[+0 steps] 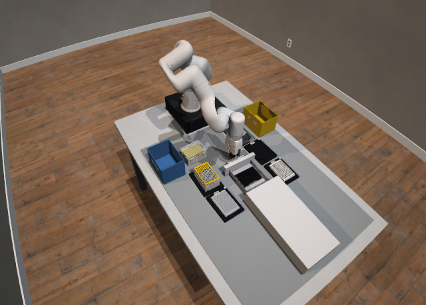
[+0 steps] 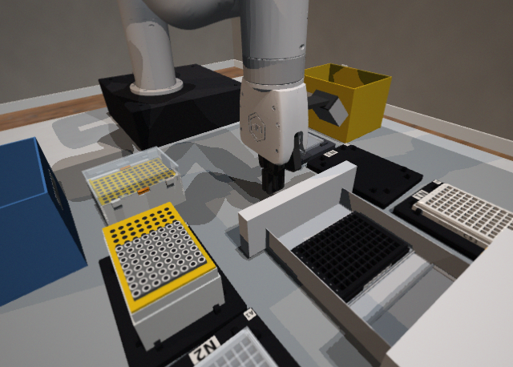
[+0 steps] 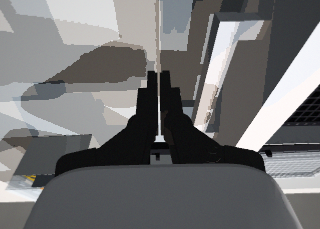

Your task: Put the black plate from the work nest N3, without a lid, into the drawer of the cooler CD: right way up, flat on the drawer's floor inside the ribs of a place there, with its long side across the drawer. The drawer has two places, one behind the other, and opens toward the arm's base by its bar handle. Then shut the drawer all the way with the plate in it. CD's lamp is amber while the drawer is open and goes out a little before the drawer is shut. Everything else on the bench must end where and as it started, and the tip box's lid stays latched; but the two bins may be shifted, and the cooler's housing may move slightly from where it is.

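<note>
With my gripper [image 2: 272,186] pinched together on nothing behind the drawer front [image 2: 296,203], an off-centre shove could skew the drawer or shift the black plate [image 2: 351,253].

Exterior view: drawer's [image 2: 289,247] bar handle is hidden behind its white front panel [image 2: 296,201], so contact with the closed gripper [image 2: 272,183] can't be judged; the back place is under the cooler housing [image 2: 463,309], which is cut by the right and bottom edges, and CD's lamp isn't findable in any view. Blue bin [image 2: 25,214] is cut at the left edge, the clear plate [image 2: 242,352] by the N2 label at the bottom edge, and the nest [image 2: 321,143] behind the gripper is mostly covered. Wrist view is blurred patches beyond the fingers; labels unreadable from top.
</note>
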